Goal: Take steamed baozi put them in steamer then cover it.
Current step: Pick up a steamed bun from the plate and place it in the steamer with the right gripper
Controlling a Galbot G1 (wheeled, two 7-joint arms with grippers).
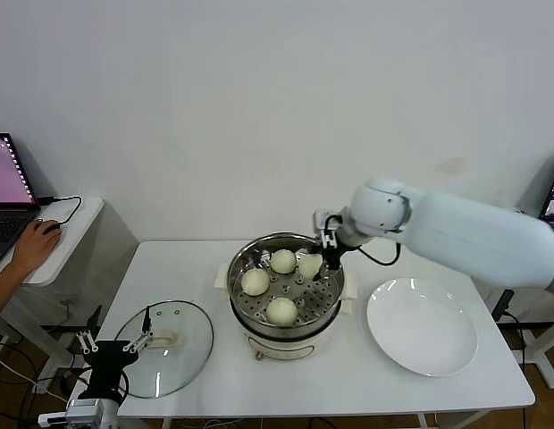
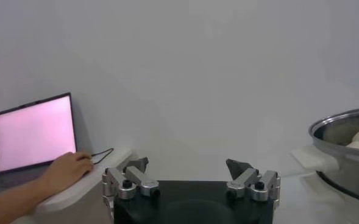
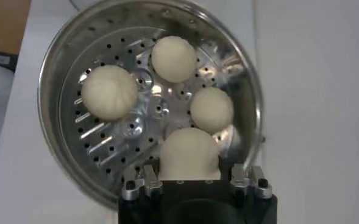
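Note:
The steamer stands mid-table, its rim also showing in the right wrist view and the left wrist view. Three baozi lie on its perforated tray, and they show in the right wrist view too. My right gripper is shut on the fourth baozi, up at the steamer's rim at its far right side. The glass cover lies flat at the table's front left. My left gripper waits open beside it.
A white plate sits bare to the right of the steamer. A side desk at the far left holds a laptop and a person's hand. A wall stands behind the table.

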